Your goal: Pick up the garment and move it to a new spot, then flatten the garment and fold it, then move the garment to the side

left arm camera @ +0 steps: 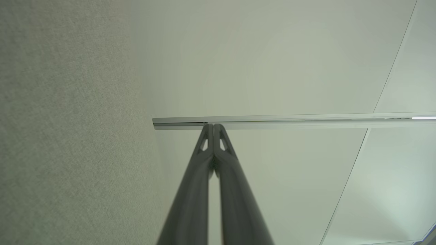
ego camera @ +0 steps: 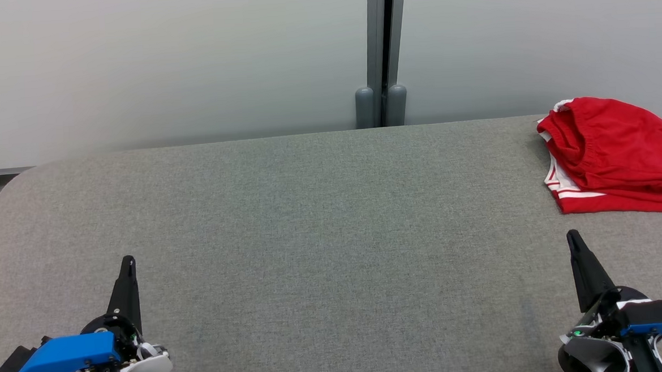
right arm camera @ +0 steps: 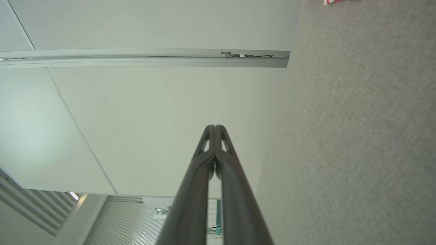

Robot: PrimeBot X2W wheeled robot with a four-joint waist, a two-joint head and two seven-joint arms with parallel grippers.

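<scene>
Garment: the red garment (ego camera: pixel 618 154) with white trim lies in a compact, layered bundle at the far right of the grey desk (ego camera: pixel 309 210), running off the edge of the head view.
Done so far: from the stacked layers and the spot off to the side, I judge it folded and set aside, though the waistband is bunched and the fold is loose.
Left to do: probably nothing. I cannot rule out that work has not begun.
Left jaws: pressed together, the fingers (left arm camera: pixel 194 190) meeting at the tips, holding nothing, well apart from the garment.
Right jaws: pressed together, the fingers (right arm camera: pixel 235 190) meeting at the tips, empty, near the garment's near edge but not touching it.
</scene>
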